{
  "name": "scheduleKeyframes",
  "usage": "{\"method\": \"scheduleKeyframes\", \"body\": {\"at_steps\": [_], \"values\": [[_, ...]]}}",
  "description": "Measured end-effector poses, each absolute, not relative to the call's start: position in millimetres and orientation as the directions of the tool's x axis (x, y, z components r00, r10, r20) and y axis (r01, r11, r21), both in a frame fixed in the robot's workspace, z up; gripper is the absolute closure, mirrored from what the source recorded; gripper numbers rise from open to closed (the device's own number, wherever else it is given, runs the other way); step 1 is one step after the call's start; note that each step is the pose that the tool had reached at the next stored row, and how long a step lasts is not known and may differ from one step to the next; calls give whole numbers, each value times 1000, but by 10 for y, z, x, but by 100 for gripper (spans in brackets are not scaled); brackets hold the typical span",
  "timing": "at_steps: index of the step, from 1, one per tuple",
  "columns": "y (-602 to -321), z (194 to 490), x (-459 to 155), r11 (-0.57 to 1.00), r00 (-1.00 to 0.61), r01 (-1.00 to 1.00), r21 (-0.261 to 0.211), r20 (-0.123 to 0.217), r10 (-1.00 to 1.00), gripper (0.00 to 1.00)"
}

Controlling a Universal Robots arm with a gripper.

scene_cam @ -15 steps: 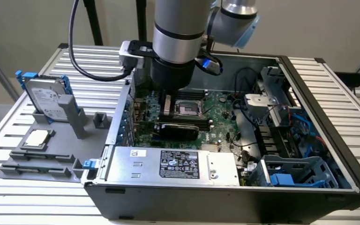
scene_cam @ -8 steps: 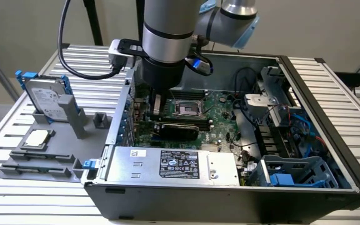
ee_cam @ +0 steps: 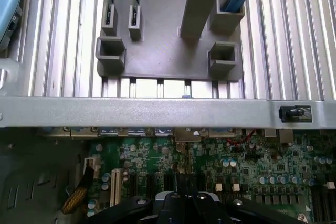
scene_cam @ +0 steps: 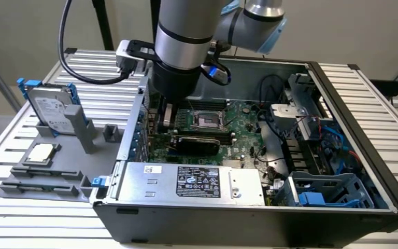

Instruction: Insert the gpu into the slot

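Observation:
The gpu (scene_cam: 196, 143), a thin black card, lies across the green motherboard (scene_cam: 244, 124) just below the silver CPU socket (scene_cam: 204, 118). My gripper (scene_cam: 166, 120) reaches down into the open computer case beside the card's end at the exterior view's left, close to the case wall. In the wrist view the gripper (ee_cam: 182, 195) hangs over the motherboard (ee_cam: 252, 166) with its fingertips (ee_cam: 176, 196) drawn together, and I cannot make out anything between them. The blue slot is hidden.
A silver power-supply box (scene_cam: 192, 181) fills the case's near side. Cables and a blue drive cage (scene_cam: 323, 194) crowd the exterior view's right. Outside the case wall (ee_cam: 157, 111) a grey fixture (ee_cam: 168, 51) holds a hard drive (scene_cam: 50, 109), a CPU (scene_cam: 41, 152) and memory strips (scene_cam: 37, 179).

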State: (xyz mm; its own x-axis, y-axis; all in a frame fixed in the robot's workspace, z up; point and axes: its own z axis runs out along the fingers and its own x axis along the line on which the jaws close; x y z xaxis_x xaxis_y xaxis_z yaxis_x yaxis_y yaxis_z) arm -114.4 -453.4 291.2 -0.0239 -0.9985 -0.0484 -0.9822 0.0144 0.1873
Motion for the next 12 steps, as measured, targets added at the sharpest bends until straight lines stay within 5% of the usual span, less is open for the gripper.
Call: {"method": "scheduleKeyframes", "body": {"at_steps": [12], "values": [[-4531, 2952, -1149, 6, -17, -964, 264, -40, -999, 89]]}}
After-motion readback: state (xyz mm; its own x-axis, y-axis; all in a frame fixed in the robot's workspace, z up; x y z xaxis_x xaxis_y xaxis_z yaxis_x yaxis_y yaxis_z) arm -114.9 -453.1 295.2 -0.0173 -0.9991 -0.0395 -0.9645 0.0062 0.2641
